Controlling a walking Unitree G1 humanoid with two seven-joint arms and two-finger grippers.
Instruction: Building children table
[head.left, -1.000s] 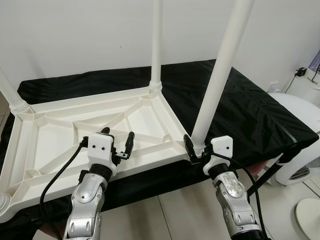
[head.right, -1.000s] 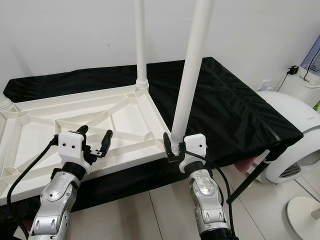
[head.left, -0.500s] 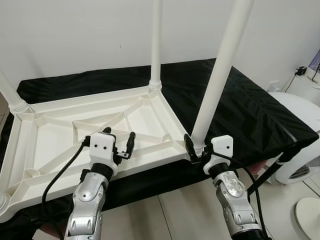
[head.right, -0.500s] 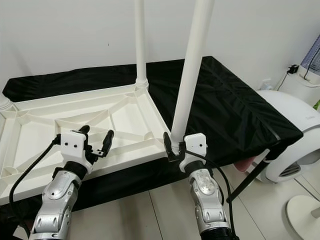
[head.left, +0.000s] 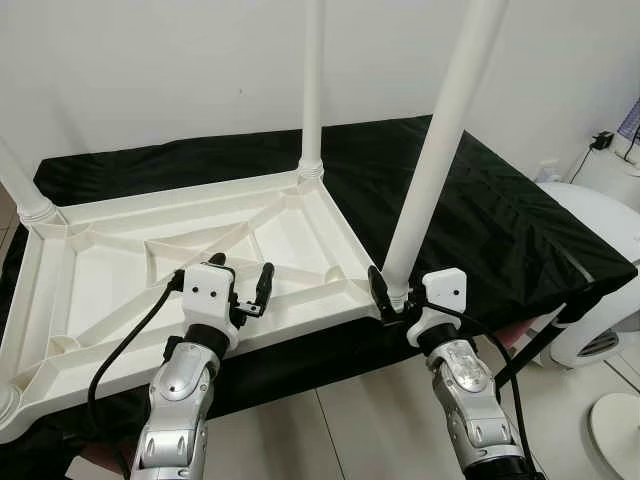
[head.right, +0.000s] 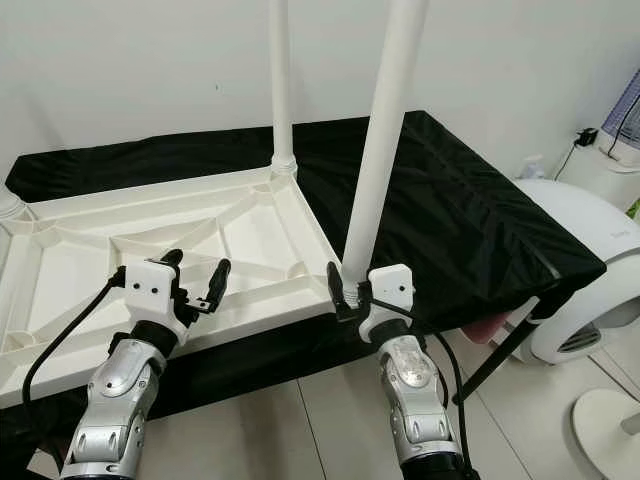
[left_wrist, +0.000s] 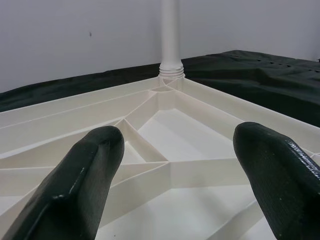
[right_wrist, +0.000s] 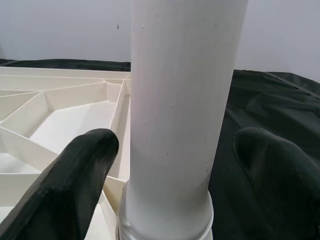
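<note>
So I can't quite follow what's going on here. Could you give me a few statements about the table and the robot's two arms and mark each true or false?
1. The white table top lies upside down on a black cloth. True.
2. The right gripper has its jaws either side of the near table leg, at its foot. True.
3. The left gripper is clamped on a leg. False: its jaws are open, over the ribbed underside, holding nothing.
4. The table has no legs fitted at its far edge. False: the far leg stands in the far corner.
5. The cloth is bright red. False: it is black.
</note>
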